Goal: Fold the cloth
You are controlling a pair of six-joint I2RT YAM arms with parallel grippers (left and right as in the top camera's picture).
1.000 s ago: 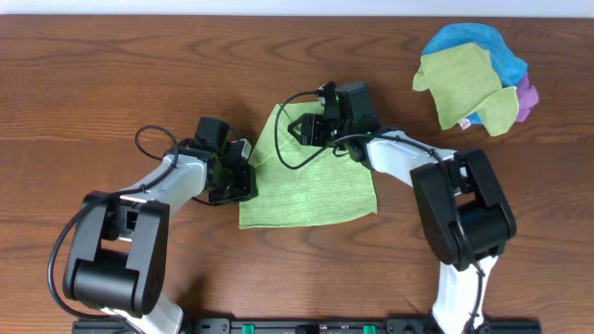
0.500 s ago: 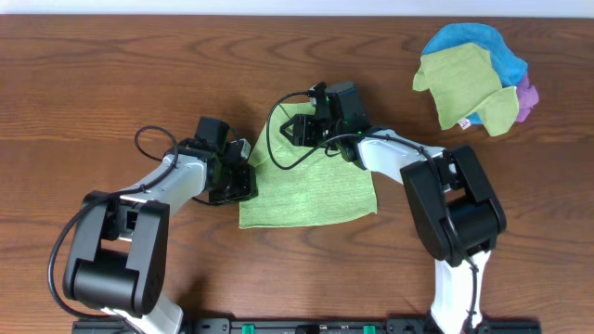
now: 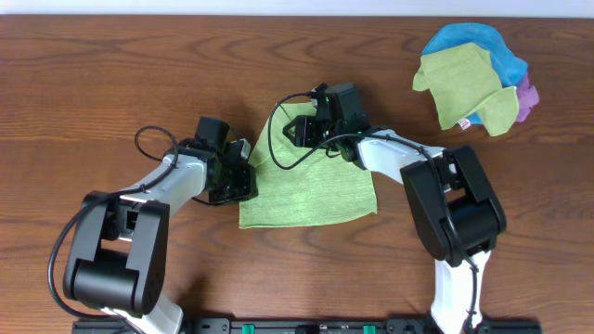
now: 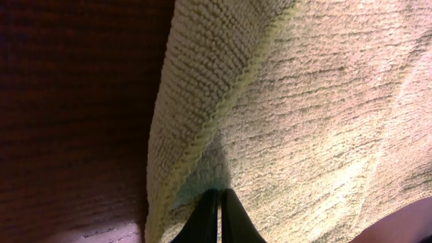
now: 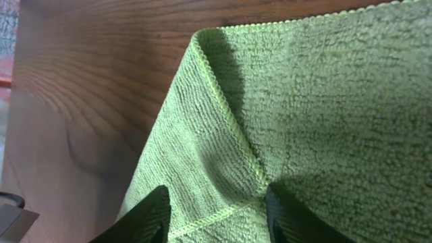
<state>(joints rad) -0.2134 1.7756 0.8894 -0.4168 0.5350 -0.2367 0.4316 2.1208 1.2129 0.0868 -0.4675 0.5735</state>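
Left gripper (image 3: 247,178): positioned at the left edge of the cloth (image 3: 316,190). In the left wrist view the two fingers (image 4: 206,217) are pressed together with only a hairline gap between them, and the gripper (image 4: 218,212) nips the cloth (image 4: 304,101) at its tips. Just to the left of the tips, a stitched hem runs diagonally away from the fingers. A doubled-over strip of cloth lies beyond the hem, and bare table (image 4: 67,101) lies beyond that strip.

Cloth: lime-green, lying mostly flat on the wooden table (image 3: 139,74) between the two grippers. Its lower edge sits on the near side of both sets of fingers, toward the arm bases.

Right gripper (image 3: 303,130): positioned over the far end of the cloth. In the right wrist view the fingers (image 5: 145,216) are spread wide apart, and the gripper (image 5: 216,212) straddles the cloth (image 5: 324,101) without clamping it. A hem ridge runs from between the fingertips out to a corner ahead of them. Bare table (image 5: 88,88) lies to the left of the left finger.

Cloth pile (image 3: 469,79): blue, duller green and purple cloths, heaped well to the right of the right gripper's fingers and apart from the lime-green cloth.
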